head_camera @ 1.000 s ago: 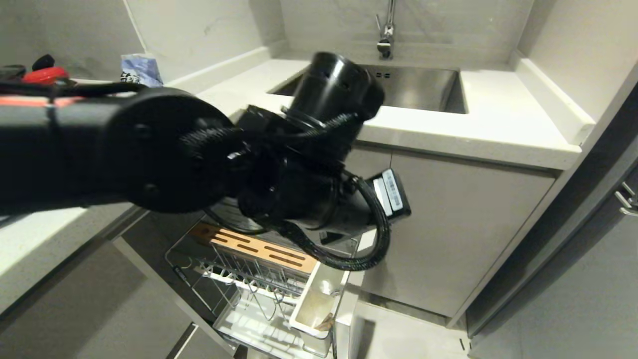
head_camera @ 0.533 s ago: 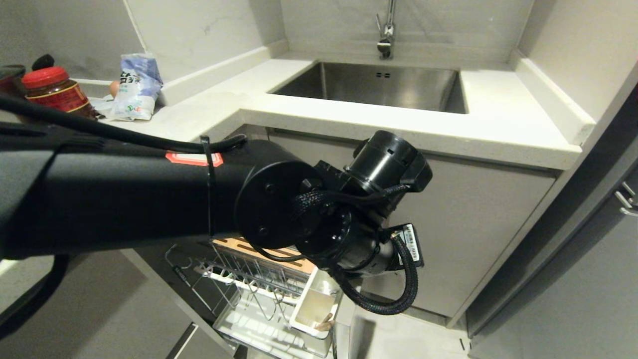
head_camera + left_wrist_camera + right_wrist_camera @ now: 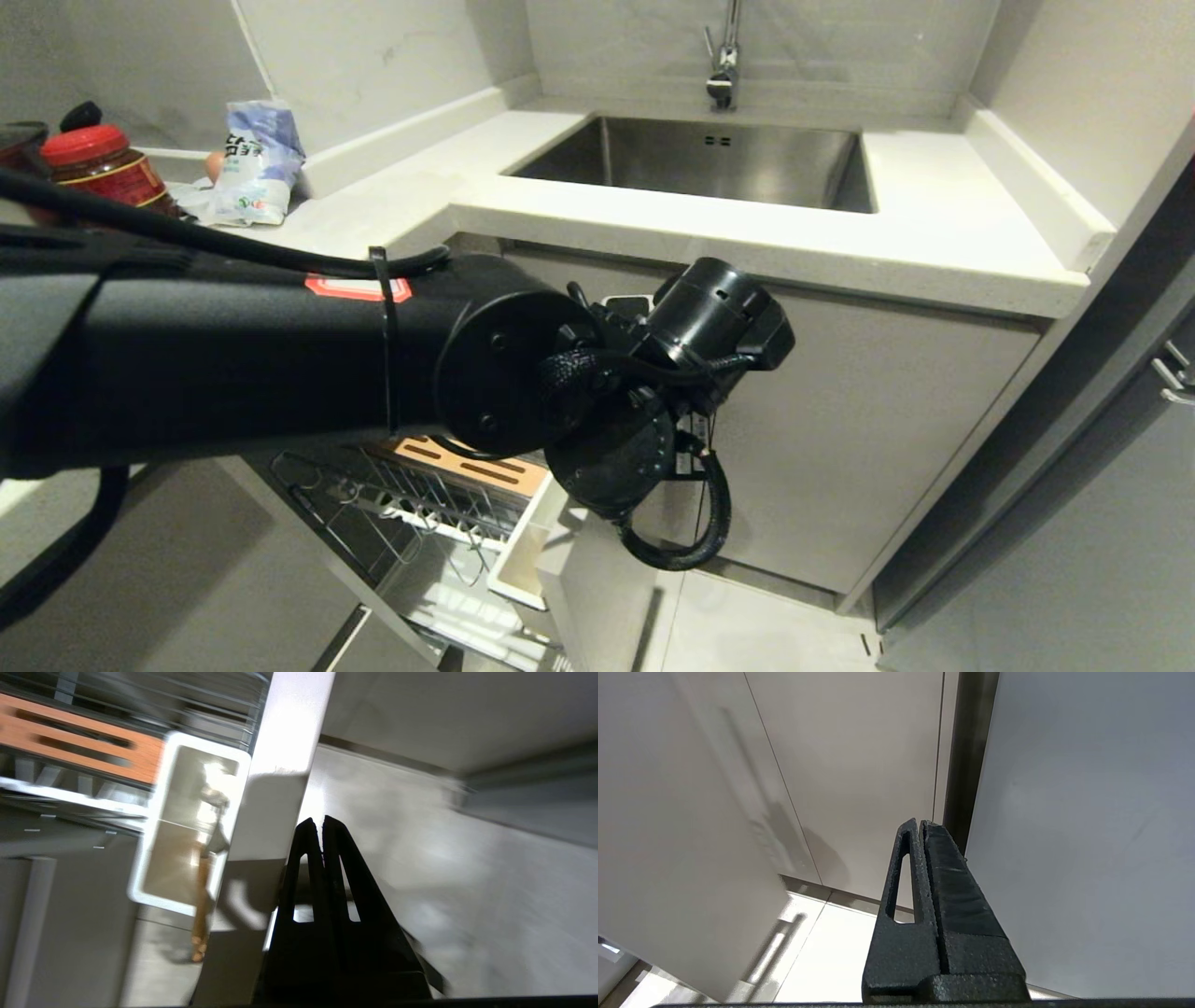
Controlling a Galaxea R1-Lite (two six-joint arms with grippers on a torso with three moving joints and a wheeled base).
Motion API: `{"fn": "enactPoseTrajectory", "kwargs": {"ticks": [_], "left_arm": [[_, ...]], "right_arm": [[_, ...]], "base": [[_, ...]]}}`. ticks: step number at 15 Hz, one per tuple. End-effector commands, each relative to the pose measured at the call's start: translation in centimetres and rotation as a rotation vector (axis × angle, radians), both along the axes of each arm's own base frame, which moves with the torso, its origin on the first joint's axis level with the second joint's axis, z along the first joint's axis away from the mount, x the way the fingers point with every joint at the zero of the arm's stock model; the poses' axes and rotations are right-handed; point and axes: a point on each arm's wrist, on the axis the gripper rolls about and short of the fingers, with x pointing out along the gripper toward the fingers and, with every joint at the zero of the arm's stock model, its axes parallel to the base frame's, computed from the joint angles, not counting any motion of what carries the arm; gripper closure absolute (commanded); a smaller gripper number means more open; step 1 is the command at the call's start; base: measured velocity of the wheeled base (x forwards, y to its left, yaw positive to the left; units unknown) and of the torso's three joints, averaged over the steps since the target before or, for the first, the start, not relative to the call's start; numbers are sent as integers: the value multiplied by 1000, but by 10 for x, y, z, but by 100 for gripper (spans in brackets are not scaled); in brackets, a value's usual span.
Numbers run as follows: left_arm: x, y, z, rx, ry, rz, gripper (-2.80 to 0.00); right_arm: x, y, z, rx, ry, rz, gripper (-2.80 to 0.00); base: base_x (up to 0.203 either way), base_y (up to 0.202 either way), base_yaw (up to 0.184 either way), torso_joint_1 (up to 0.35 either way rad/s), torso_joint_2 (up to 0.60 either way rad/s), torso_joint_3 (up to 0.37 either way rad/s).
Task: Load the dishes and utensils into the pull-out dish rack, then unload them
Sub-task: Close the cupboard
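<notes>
The pull-out dish rack stands partly out under the counter, with its slotted wooden strip, white utensil cup and white front panel. In the left wrist view my left gripper is shut and empty. Its tips sit just outside the panel's top edge; whether they touch it I cannot tell. A metal utensil with a brown handle stands in the cup. The dishes are out of view. My right gripper hangs shut and empty beside cabinet fronts.
My left arm fills the left half of the head view. Above it are the steel sink with its faucet. A red-lidded jar and a bag stand on the counter. A plain cabinet door is right of the rack.
My left arm has dropped from in front of the sink to the cabinet front, and its wrist has turned. In the last half second the rack slid further under the counter.
</notes>
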Motion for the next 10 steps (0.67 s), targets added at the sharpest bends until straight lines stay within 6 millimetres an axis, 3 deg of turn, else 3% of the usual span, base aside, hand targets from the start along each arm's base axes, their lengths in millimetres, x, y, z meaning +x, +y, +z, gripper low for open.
{"fn": "enactPoseTrajectory", "kwargs": {"ticks": [1,10], "left_arm": [[4,15,2,115,-38,59,0],[76,105,-11,431,43,289,0]], "right_arm": [[2,0,-7,0,25,0,0],[2,0,-7,0,25,0,0]], "base": [[0,0,0,0,0,0],[0,0,0,0,0,0]]}}
